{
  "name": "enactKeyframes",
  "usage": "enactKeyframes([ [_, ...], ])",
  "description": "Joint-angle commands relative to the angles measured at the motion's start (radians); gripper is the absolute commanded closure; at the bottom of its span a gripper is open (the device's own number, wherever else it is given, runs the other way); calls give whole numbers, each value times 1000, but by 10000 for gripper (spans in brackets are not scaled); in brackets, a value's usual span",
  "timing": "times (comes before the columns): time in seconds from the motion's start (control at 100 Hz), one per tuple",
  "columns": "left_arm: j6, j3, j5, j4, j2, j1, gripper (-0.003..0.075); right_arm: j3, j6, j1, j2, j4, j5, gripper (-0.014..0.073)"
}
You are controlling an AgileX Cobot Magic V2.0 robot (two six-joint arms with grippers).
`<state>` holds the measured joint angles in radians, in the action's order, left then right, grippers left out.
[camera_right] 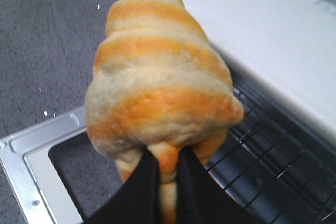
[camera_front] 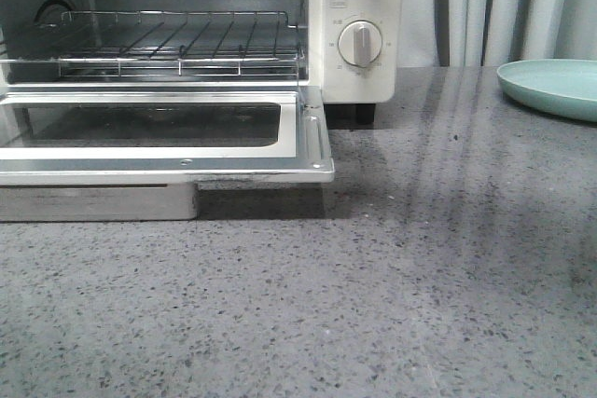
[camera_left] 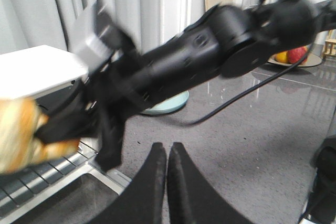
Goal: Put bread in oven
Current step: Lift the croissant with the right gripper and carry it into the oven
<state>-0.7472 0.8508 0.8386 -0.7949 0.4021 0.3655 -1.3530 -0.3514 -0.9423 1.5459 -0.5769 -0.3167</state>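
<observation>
The right hand (camera_right: 163, 182) is clamped on the bread (camera_right: 157, 87), its two black fingers (camera_right: 139, 187) pinching one tapered end so that the rest of the croissant-shaped roll sticks out beyond the fingertips. Held this way, the roll's long axis runs straight on from the hand, its free tip pointing away from the wrist; that grip probably lets the bread be fed end-first into the oven (camera_front: 354, 53) with the fingers staying outside.

The bread hangs in the air over the edge where the dropped-down glass door (camera_right: 37, 156) meets the wire rack (camera_right: 273, 166), touching neither as far as the right wrist view shows. The left wrist view shows the same thing from the side, blurred: the black right arm (camera_left: 194, 56) reaches across with the orange roll at its end above the rack.

The left hand (camera_left: 167, 182) has its fingers pressed together with nothing between them, and it hovers over the grey speckled desk (camera_front: 420, 277), clear of the door.

In the front view neither arm nor bread appears; the oven stands open with its rack bare, and a pale teal plate (camera_front: 555, 86) lies well apart on the desk to the right. The bread is not yet set down.
</observation>
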Motion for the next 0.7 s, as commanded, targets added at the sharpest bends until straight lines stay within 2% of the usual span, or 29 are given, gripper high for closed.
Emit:
enactKeyframes([
  [0.0,10,26,-18,-50,12,3,742,-33,3,10,18,-42,42,662],
  [0.13,10,26,27,-60,12,3,742,-55,3,55,100,-48,33,662],
  [0.34,10,26,26,-60,12,3,741,-136,3,106,180,-48,-34,662],
  [0.69,10,26,21,-60,12,3,742,-175,3,141,238,-50,-5,662],
])
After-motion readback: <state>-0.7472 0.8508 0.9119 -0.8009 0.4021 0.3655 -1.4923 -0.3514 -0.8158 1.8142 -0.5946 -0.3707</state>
